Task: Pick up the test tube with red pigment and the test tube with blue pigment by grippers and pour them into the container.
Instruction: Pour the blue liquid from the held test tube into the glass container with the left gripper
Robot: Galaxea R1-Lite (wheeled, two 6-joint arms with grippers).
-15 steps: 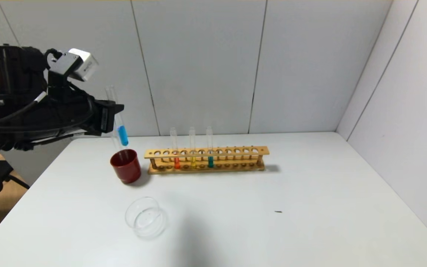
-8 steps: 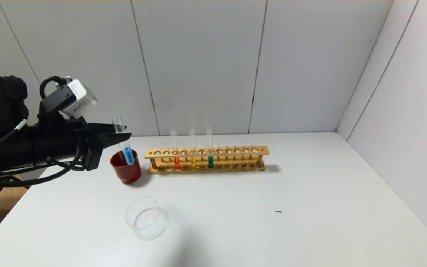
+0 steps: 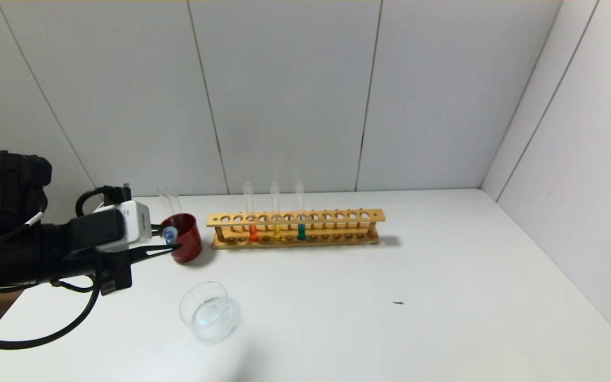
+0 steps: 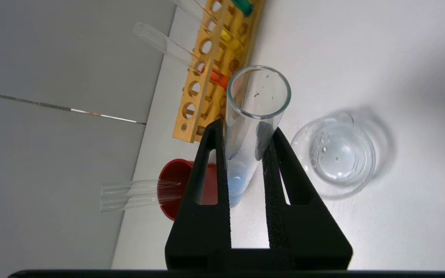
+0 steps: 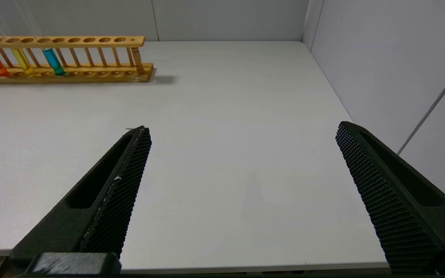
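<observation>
Head view: test tube with blue pigment (image 3: 168, 233) mostly hidden behind left gripper (image 3: 170, 243). Right wrist view: wooden rack (image 5: 64, 58) cut off at picture edge; tube tops out of view.

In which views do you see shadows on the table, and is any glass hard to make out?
Head view: a soft shadow lies right of the wooden rack; the container is faint against the white table. Left wrist view: the container casts a grey ring shadow, and the left gripper clamps the test tube with blue pigment. Right wrist view: a dark shadow beside the rack's end.

Container (image 3: 208, 317) before cup (image 3: 186, 237), rack (image 3: 295, 228).
</observation>
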